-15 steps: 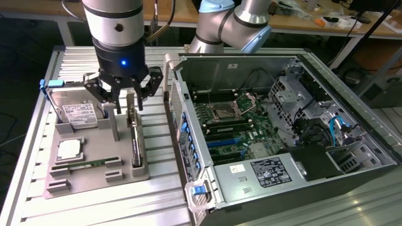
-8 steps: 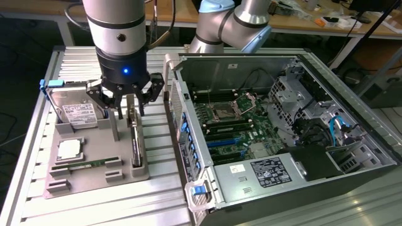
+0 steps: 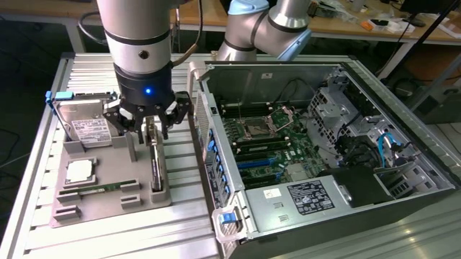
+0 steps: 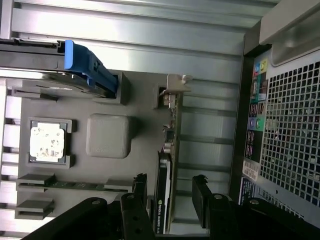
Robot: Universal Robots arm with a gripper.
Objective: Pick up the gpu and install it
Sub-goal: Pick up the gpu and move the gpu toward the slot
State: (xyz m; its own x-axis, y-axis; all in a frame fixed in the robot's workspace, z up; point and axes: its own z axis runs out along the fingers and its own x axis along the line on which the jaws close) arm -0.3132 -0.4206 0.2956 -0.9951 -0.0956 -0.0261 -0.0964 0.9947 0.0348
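Ribbed aluminium counter (image 3: 86,65), with a cluttered workbench behind it. A grey fixture tray (image 3: 108,162) sits on the exterior view's left and an open PC case (image 3: 273,65) on its right, side panel off and motherboard exposed.

The tray holds a hard drive (image 3: 86,124) in a blue frame, a CPU (image 3: 79,170), a green memory stick (image 3: 97,189) and the gpu (image 3: 156,167). The gpu stands on edge in its slot on the side of the tray nearest the case. In the wrist view its metal bracket is at the end away from the gripper.

The gripper (image 3: 150,132) is directly over the gpu, pointing straight down with its jaws spread wide. In the wrist view the black fingers (image 4: 140,195) straddle the card's top edge, one on each side, at the end with the black cooler. There is a visible gap between each finger and the card, so no contact and nothing is grasped.

The gpu is seated in the tray, not lifted. The expansion slots in the case are unoccupied.
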